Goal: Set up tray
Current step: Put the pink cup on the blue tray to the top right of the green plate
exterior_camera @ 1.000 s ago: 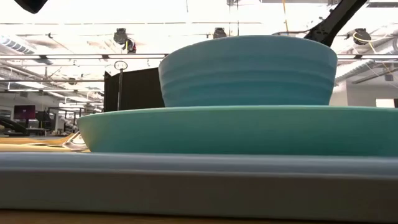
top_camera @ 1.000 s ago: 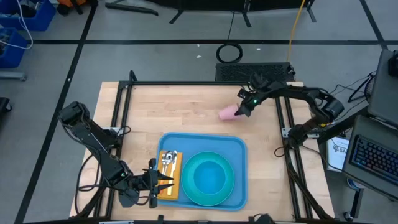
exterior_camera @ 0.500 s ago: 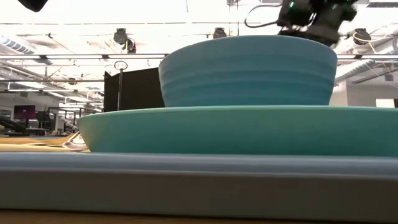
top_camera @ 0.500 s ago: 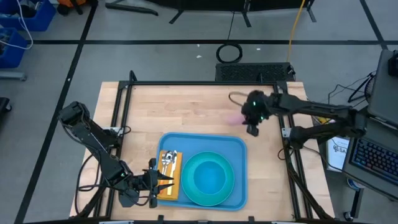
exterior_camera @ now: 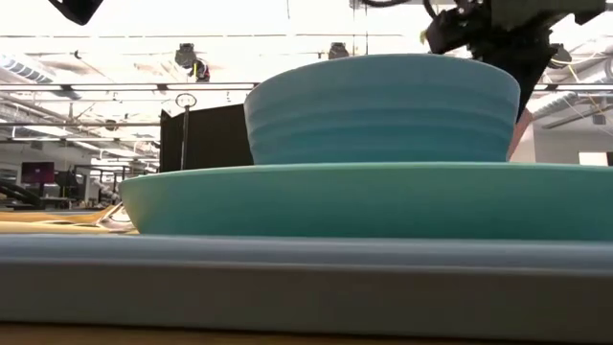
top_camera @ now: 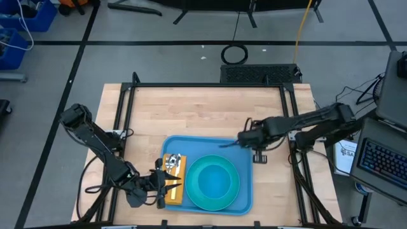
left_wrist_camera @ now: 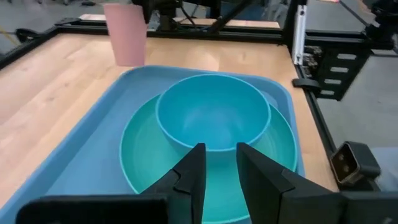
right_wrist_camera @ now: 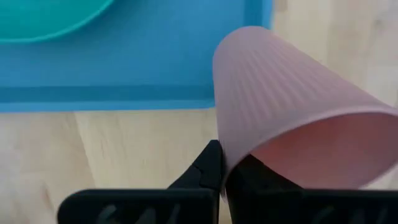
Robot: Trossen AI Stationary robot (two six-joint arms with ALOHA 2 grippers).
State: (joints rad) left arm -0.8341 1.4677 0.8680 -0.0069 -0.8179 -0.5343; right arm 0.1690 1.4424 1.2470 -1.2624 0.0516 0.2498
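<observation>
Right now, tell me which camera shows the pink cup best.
The right wrist view: the pink cup fills much of the frame's right half, ribbed wall pinched by the right gripper, beside the tray. The left wrist view shows it whole but distant. The low view catches only a sliver behind the bowl; the high view hides it under the arm.

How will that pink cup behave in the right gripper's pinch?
The pink cup looks thin-walled and probably light. Held by the right gripper at one rim spot, it may swing or slip. Its tapered, ribbed shape suggests it could tip or roll if released tilted.
</observation>
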